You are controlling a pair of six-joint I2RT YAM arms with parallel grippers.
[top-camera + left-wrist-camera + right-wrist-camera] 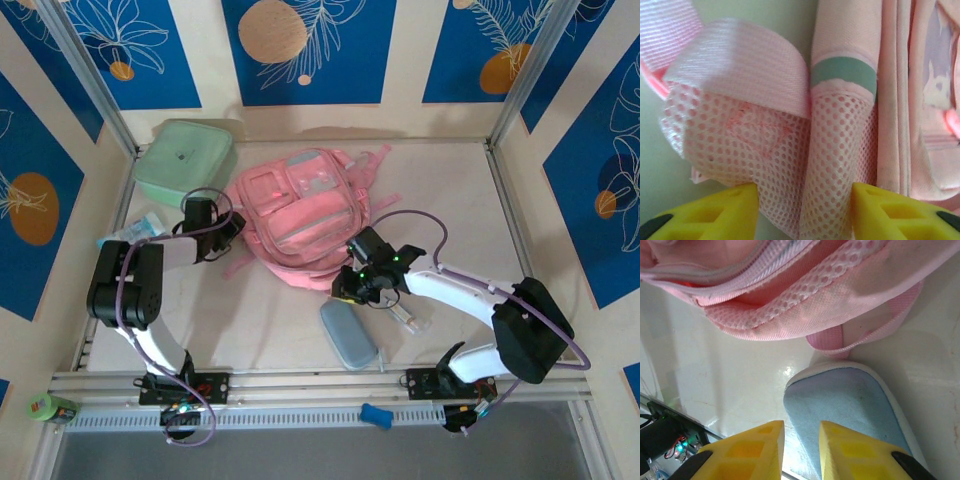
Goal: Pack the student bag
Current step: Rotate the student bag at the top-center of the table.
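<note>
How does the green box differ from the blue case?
The box is mint green, square and larger, lying to the far left of the bag. The case is grey-blue, oval and smaller, lying on the bag's near side. Both lie flat on the table.

The top view is evenly bright, lit from above; soft shadows fall beyond the student bag (300,215) and the green box (185,160); the frame posts (85,75) lean outward at the edges; the right wrist view shows pale glare on the table (788,371); the left wrist close-up is soft, its right side blurred.
</note>
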